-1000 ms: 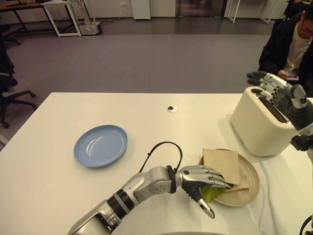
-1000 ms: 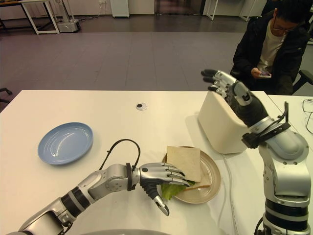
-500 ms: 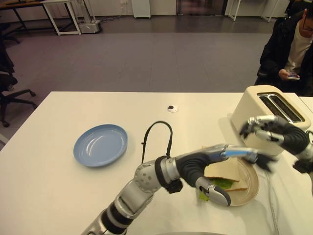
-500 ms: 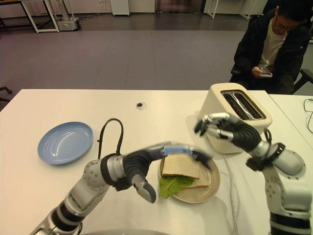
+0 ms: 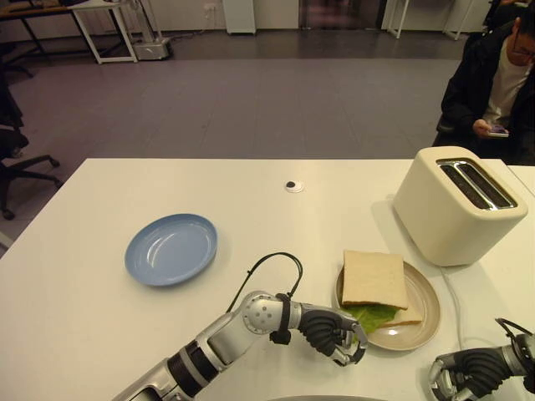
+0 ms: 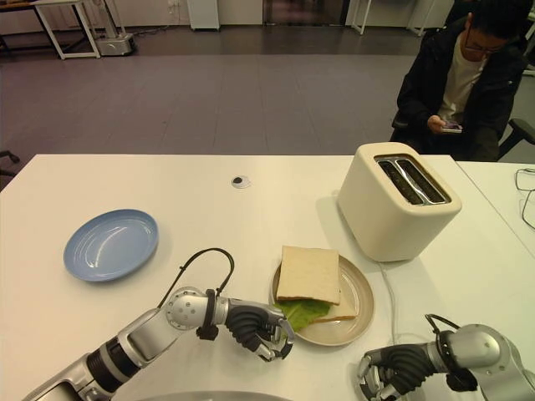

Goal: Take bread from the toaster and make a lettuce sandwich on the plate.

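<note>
Both hands have drawn back from plate and toaster. Blue plate (image 5: 171, 248): well apart at left. Left robot hand (image 5: 334, 334): curled, holding nothing, just beside the tan plate (image 5: 428, 301). On that plate, lettuce (image 5: 368, 316) lies between bread slices (image 5: 374, 278). I judge the sandwich built and would lift clear without nudging it. Toaster (image 5: 460, 205): no bread visible in the slots. Right robot hand (image 6: 393, 372): curled, holding nothing, low over the tabletop (image 5: 100, 334).

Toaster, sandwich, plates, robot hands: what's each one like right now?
toaster: upright, no bread sticking out.
sandwich: stacked, lettuce poking out underneath.
tan plate: holds the sandwich.
blue plate: right way up, apart from the sandwich.
left hand: curled, holding nothing.
right hand: curled, holding nothing.
</note>
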`<state>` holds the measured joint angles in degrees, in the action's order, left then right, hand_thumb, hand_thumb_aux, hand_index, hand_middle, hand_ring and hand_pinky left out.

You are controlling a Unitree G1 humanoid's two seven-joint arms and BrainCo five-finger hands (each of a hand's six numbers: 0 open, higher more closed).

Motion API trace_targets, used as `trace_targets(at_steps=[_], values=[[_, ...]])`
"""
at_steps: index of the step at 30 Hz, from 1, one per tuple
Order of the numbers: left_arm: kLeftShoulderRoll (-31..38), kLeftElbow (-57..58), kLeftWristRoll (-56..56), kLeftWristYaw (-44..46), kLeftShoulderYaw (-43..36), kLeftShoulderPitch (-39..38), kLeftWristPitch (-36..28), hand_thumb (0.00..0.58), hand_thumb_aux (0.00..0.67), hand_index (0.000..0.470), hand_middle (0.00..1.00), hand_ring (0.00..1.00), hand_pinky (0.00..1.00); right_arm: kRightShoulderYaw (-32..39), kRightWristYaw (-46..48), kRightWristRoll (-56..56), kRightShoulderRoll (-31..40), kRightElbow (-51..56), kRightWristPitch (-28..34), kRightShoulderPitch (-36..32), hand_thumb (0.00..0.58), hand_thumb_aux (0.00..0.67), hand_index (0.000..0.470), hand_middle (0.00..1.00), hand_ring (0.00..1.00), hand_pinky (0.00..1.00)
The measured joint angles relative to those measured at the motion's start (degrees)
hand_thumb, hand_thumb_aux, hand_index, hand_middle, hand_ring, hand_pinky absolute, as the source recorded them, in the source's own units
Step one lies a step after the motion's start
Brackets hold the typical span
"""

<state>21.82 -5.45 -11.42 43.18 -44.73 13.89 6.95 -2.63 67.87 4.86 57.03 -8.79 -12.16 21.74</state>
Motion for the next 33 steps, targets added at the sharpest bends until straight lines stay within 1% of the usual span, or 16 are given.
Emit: trace_targets(at_steps=[4,7,10,16,21,22,23,24,25,26,27,28,29,30,32,33], values=[[-1.0,1.4,-6.7,-2.2,-0.6,0.2,0.1,0.580,0.670,0.470,1.00,1.00,1.00,3.2,-12.8,12.1,-2.6,1.1,-4.8,-8.5,0.580,0.670,0.470,1.00,1.00,1.00],[-1.9,1.7,-13.4,-5.5,-1.8,0.9,0.2,0.580,0.670,0.470,1.00,1.00,1.00,7.6,-24.5,21.8,-8.3,3.1,-6.0,-16.1,0.580,0.670,0.470,1.00,1.00,1.00],[-4.5,7.5,-19.7,-12.8,-1.4,4.2,0.0,0.580,0.670,0.470,1.00,1.00,1.00,11.4,-33.4,26.7,-14.0,7.3,-6.4,-21.2,0.580,0.670,0.470,1.00,1.00,1.00],[-8.7,36.6,-27.9,-37.7,4.9,20.3,-1.2,0.580,0.670,0.470,1.00,1.00,1.00,16.9,-53.8,32.1,-28.8,23.2,-5.9,-32.9,0.580,0.670,0.470,1.00,1.00,1.00],[-10.7,55.7,-29.0,-49.3,7.0,28.3,1.5,0.580,0.670,0.470,1.00,1.00,1.00,18.0,-63.9,32.1,-34.7,30.1,-6.8,-36.5,0.580,0.670,0.470,1.00,1.00,1.00],[-10.9,57.1,-29.0,-50.3,7.2,28.7,2.6,0.535,0.483,0.339,1.00,1.00,1.00,18.0,-65.5,32.0,-35.1,30.8,-7.1,-36.6,0.580,0.670,0.470,1.00,1.00,1.00],[-11.2,57.5,-28.9,-50.6,7.5,28.7,3.4,0.049,0.029,0.020,1.00,1.00,1.00,17.9,-66.8,31.7,-35.3,31.1,-7.2,-36.6,0.580,0.665,0.466,1.00,1.00,1.00],[-11.2,56.6,-27.6,-50.1,8.4,27.9,4.8,0.000,0.000,0.000,1.00,1.00,1.00,17.5,-68.1,31.5,-35.4,31.1,-7.4,-36.7,0.543,0.502,0.352,0.96,0.96,0.96],[-11.2,53.8,-25.9,-49.3,9.5,26.1,6.0,0.000,0.000,0.000,1.00,1.00,1.00,17.1,-68.7,31.1,-35.3,30.8,-7.5,-36.6,0.322,0.223,0.157,0.82,0.82,0.82],[-11.2,50.2,-24.0,-48.1,10.5,24.3,6.8,0.000,0.000,0.000,1.00,1.00,1.00,16.4,-68.9,30.7,-35.3,29.6,-7.4,-36.4,0.000,0.000,0.000,0.58,0.58,0.58],[-11.0,44.9,-21.4,-46.6,12.4,22.0,7.2,0.000,0.000,0.000,1.00,1.00,1.00,15.0,-69.2,29.2,-35.0,27.4,-7.0,-35.7,0.000,0.000,0.000,0.00,0.00,0.00],[-10.2,39.7,-18.9,-45.4,14.3,20.0,8.0,0.000,0.000,0.000,0.98,0.98,0.98,13.5,-69.1,27.8,-34.3,24.9,-6.9,-35.1,0.000,0.000,0.000,0.00,0.00,0.00],[-9.7,33.1,-15.7,-43.7,16.8,17.8,8.3,0.000,0.000,0.000,0.87,0.87,0.87,11.7,-68.9,25.4,-34.4,21.2,-6.5,-34.1,0.000,0.000,0.000,0.00,0.00,0.00],[-9.6,26.8,-12.1,-42.2,19.3,15.5,8.5,0.000,0.000,0.000,0.84,0.84,0.84,9.5,-68.7,21.8,-35.0,17.0,-6.4,-33.0,0.000,0.000,0.000,0.00,0.00,0.00],[-9.3,18.3,-6.6,-40.2,24.1,11.5,7.5,0.000,0.000,0.000,0.65,0.65,0.65,4.5,-68.8,12.6,-37.1,9.8,-6.3,-31.8,0.000,0.000,0.000,0.00,0.00,0.00],[-9.0,14.9,-4.1,-39.8,26.7,9.4,7.0,0.000,0.000,0.000,0.64,0.64,0.64,2.2,-68.8,8.2,-38.2,7.1,-6.5,-31.3,0.000,0.000,0.000,0.00,0.00,0.00]])
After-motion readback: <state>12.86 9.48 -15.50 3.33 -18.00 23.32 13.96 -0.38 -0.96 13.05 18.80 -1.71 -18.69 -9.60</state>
